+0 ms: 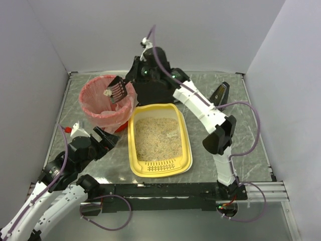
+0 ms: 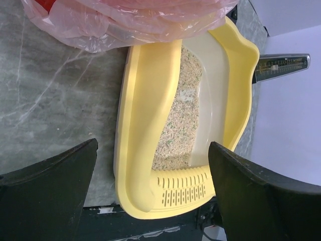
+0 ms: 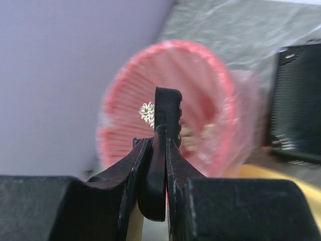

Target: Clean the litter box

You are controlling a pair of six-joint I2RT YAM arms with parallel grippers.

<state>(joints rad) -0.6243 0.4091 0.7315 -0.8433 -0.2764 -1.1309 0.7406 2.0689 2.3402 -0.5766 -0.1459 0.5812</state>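
Our left gripper [image 1: 107,136] idles apart at seven o'clock; our right gripper [image 3: 156,145] clamps the scoop [image 1: 117,89] over the bin [image 1: 88,98], seemingly dumping one clump [image 1: 107,92]; we judge the litter box [image 1: 132,143] nearly clean.

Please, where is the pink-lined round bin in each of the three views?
Top external: the bin stands upper left of centre.
Left wrist: only the bin's pink liner, along the top edge.
Right wrist: the bin fills the centre, blurred, behind the scoop.
Shared landmark: the yellow litter box beside it.
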